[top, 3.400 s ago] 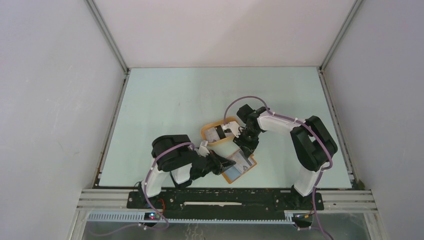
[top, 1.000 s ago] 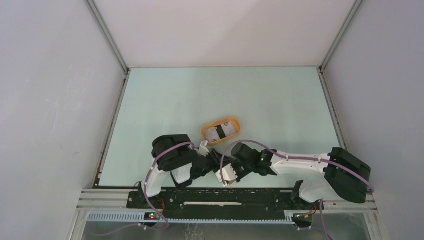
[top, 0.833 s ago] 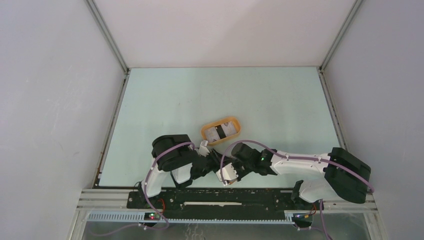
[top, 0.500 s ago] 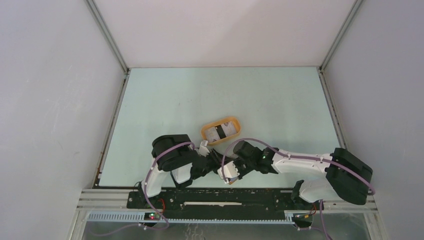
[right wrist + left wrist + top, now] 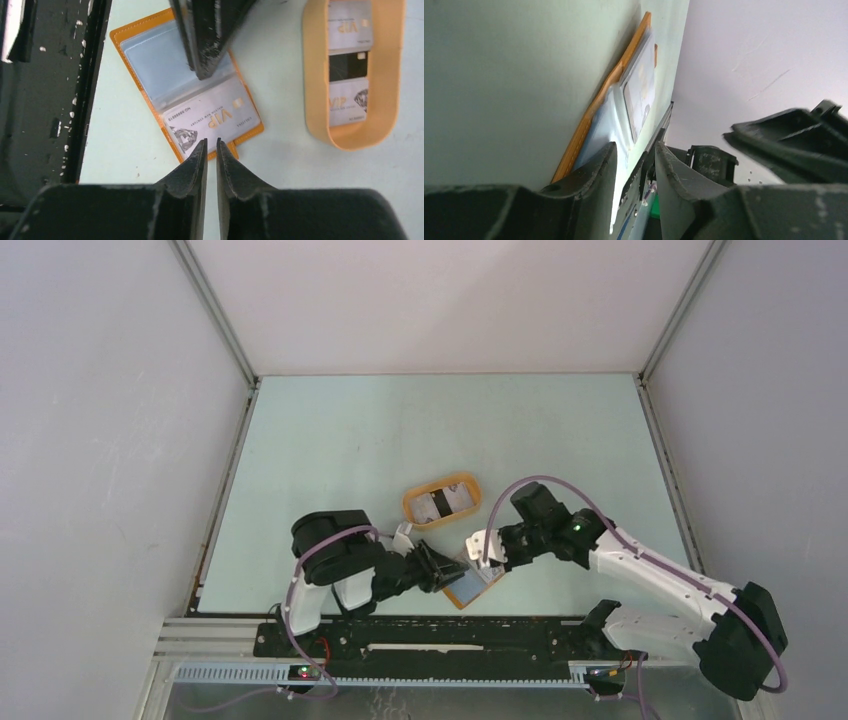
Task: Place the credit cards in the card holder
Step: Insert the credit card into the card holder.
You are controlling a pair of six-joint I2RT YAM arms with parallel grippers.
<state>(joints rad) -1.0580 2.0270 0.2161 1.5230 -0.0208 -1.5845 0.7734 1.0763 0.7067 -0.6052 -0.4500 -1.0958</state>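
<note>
The orange-brown card holder (image 5: pixel 472 584) lies open near the table's front edge. In the right wrist view the holder (image 5: pixel 150 40) shows clear sleeves, with one white VIP credit card (image 5: pixel 212 120) tucked in its lower pocket. My left gripper (image 5: pixel 443 570) lies on its side, jaws a little apart, with its fingers just above the holder's sleeve. In the left wrist view the holder's edge (image 5: pixel 591 112) and the card (image 5: pixel 642 92) show past that gripper (image 5: pixel 635 150). My right gripper (image 5: pixel 211 146) is shut and empty, just above the holder's far edge (image 5: pixel 480 546).
An oval orange tray (image 5: pixel 441 500) behind the holder holds two white VIP cards (image 5: pixel 348 102) and a dark card (image 5: pixel 348 66); its rim (image 5: pixel 312 75) shows in the right wrist view. The black rail (image 5: pixel 55 100) runs along the table's front edge.
My right gripper was low over the holder with a white card. It has drawn back up and to the right, empty. The card now sits in the holder. The left gripper has opened and is starting to draw off the holder.
</note>
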